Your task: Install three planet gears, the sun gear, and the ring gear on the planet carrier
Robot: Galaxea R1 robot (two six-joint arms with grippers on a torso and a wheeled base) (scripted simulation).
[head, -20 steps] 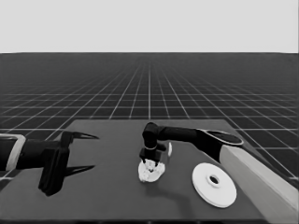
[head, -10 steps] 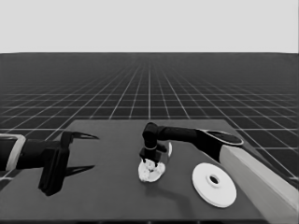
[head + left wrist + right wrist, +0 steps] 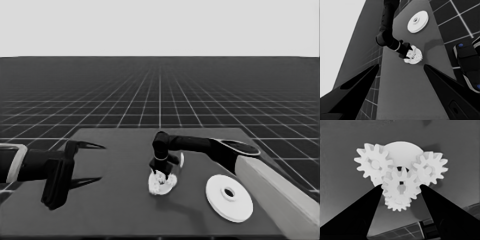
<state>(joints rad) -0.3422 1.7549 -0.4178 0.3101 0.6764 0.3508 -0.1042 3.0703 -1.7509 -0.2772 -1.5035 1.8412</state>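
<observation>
Right wrist view: the smaller round part [image 3: 402,150], a white thick disc with a dark central hole, fills the middle of the frame. Three small white toothed planet gears sit on it, one upper left [image 3: 373,165], one upper right [image 3: 428,168] and one lower centre [image 3: 397,205], half hidden. A fourth small white toothed gear, the sun gear [image 3: 401,186], hangs over the hole, and the right claw [image 3: 401,187] is clamped on its two sides.

In the head view this cluster lies at centre, on the dark bench [image 3: 120,210]. Set against the head pictures of the last second, nothing has visibly shifted. The claw stays over the stack, which suggests a slow, careful meshing of the sun gear.

A thin white piece [image 3: 182,160] stands just right of the claw. The larger round part [image 3: 229,197], a flat white disc, lies untouched at lower right and probably goes on last. The left claw [image 3: 100,162] waits at the left edge, fingers apart and holding nothing.
</observation>
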